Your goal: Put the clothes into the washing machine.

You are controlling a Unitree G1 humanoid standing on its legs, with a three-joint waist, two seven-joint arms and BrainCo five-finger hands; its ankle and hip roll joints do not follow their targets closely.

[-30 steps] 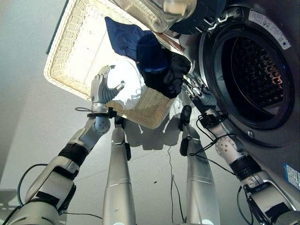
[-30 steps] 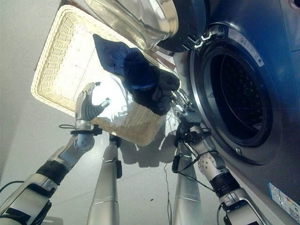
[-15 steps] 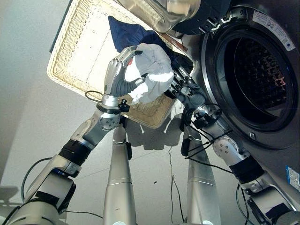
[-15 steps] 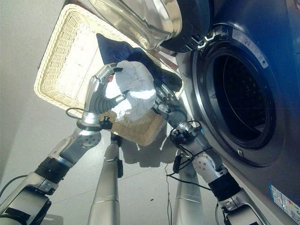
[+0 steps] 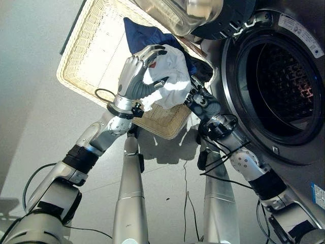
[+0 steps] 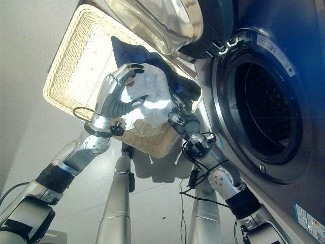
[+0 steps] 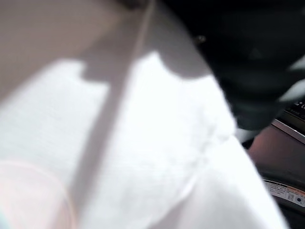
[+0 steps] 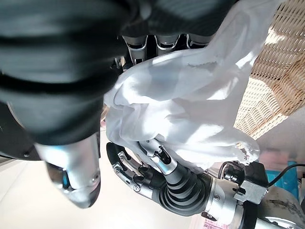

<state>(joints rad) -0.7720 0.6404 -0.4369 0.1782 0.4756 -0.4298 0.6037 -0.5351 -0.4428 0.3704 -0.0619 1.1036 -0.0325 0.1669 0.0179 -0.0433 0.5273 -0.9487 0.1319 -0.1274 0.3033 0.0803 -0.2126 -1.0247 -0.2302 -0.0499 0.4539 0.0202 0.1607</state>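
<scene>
The two eye views look down from the robot's head, a little apart, and share one scene: the wicker basket (image 5: 96,61) at upper left of the frame, the washing machine drum (image 5: 284,84) at upper right and both arms rising from the lower edge. The left wrist view sits pressed close against the white cloth (image 7: 157,157). The right wrist view looks from very near along the right hand (image 8: 157,43), taking in the same cloth, a basket corner and the left hand (image 8: 162,167).

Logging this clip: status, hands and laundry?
Left hand shut on white cloth, lifted over basket. Right hand at the cloth's edge, fingers open. Blue cloth in basket. Washer drum open, unobstructed.
</scene>
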